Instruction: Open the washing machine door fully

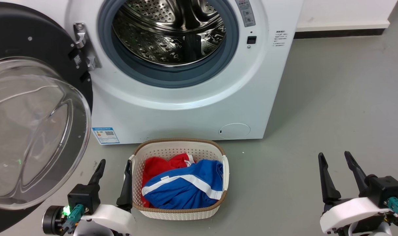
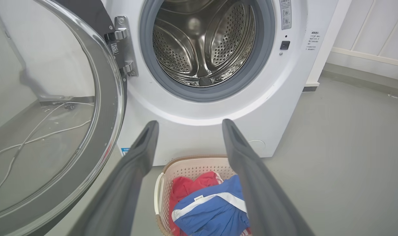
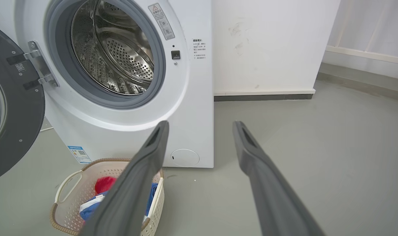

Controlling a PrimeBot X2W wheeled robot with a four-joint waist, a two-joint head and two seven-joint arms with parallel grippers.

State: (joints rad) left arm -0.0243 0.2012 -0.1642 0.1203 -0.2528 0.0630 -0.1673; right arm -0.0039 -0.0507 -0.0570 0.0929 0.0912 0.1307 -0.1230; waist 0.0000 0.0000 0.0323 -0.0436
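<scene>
Glossy black around a clear glass bowl, the washing machine door (image 1: 35, 124) stands swung out to the left of the white washing machine (image 1: 186, 111). It hangs from its metal hinge (image 1: 84, 46) at the left edge of the round opening, with the bulging glass turned toward the head camera. The opening is uncovered, so the grey rubber ring (image 1: 231, 59) and the perforated steel drum (image 1: 169, 29) show inside.

The left pincer (image 1: 115, 164) sits low on the left, between the door's glass and a cream laundry basket (image 1: 179, 144). It is just beside the door, with a strip of grey floor (image 1: 333, 98) between them. Its two dark fingers are spread wide with nothing between them. The left wrist view shows the same gap, with the washer front and the basket seen through it.

The right pincer (image 1: 334, 155) is well away on the right over bare floor, its fingers likewise parted and empty.

The basket stands on the floor in front of the machine and holds a red garment (image 1: 159, 164) and a blue garment (image 1: 186, 186) with a white stripe
</scene>
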